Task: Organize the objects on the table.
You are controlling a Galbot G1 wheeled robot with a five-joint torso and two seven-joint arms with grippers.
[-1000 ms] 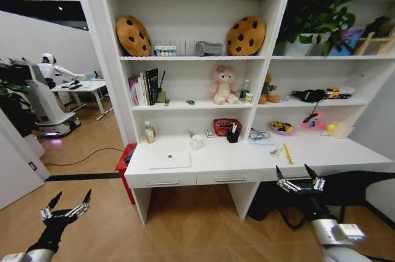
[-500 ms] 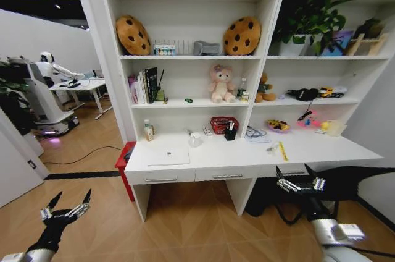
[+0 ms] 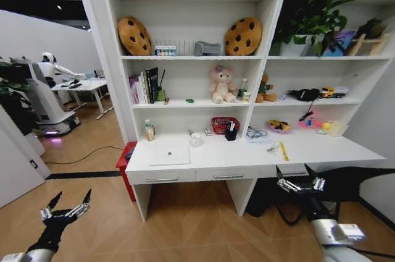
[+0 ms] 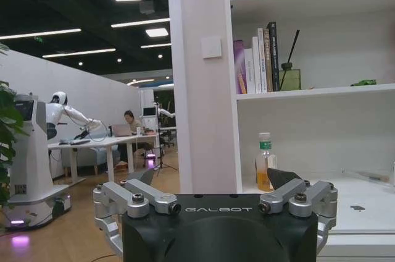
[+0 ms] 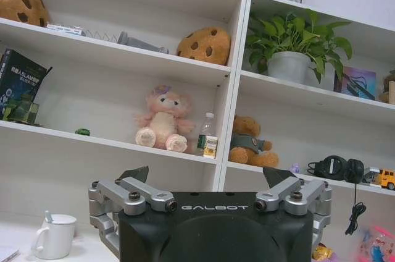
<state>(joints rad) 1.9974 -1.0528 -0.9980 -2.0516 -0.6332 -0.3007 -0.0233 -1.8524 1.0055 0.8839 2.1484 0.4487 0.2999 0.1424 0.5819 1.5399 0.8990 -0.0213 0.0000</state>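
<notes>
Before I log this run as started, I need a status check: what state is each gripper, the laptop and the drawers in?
left gripper: open, empty, held low over the floor, short of the desk.
right gripper: open, empty, held in front of the desk's edge.
laptop: lid closed, lying flat on the table.
drawers: both pushed shut.

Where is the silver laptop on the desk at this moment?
In the head view, the closed silver laptop lies flat on the left part of the white desk top, between the small bottle and the white mug, in front of them.
</notes>
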